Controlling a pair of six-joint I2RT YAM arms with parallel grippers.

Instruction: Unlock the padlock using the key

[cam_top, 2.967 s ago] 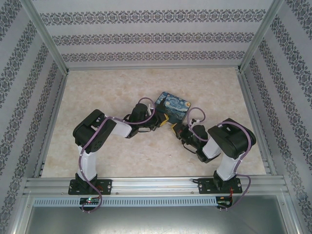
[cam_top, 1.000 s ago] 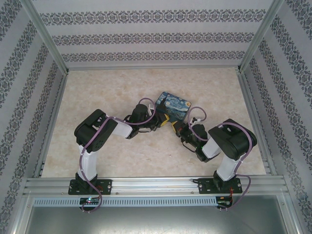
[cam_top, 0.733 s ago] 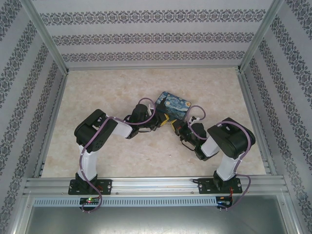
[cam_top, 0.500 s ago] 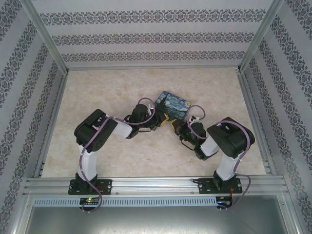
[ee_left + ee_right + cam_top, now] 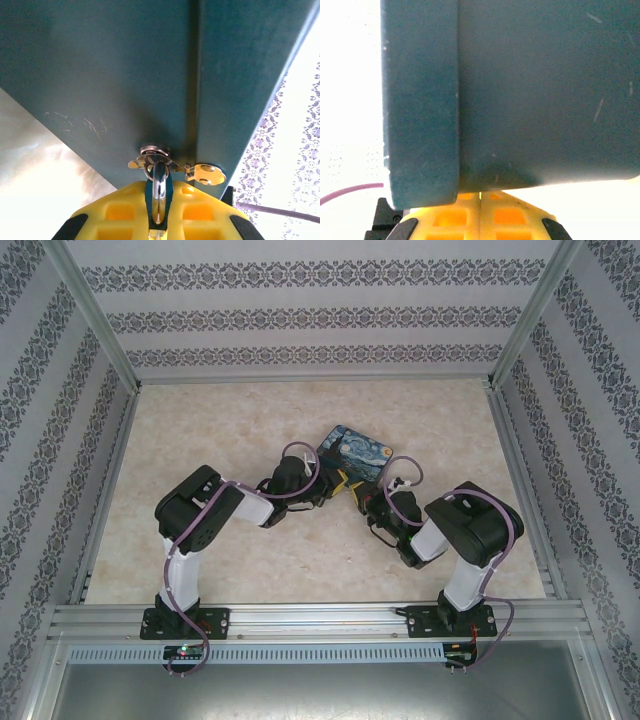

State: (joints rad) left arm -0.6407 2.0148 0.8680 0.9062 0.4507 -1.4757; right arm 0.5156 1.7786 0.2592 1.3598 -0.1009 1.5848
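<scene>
the painted box (image 5: 358,462) sat near the middle of the surface (image 5: 220,430). at the box's near edge, the yellow left fingers (image 5: 120,212) pinched the padlock (image 5: 159,192) by its silver shackle. the shackle passed through the hasp (image 5: 154,161) on the box's dark front. the right fingers (image 5: 510,216) were pressed together close against the box's dark side; whether they held the key could not be told.

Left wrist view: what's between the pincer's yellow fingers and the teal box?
A silver loop, likely the padlock's shackle, runs from between the left pincer's fingers into the metal clasp on the teal box, seen in the left wrist view.
</scene>
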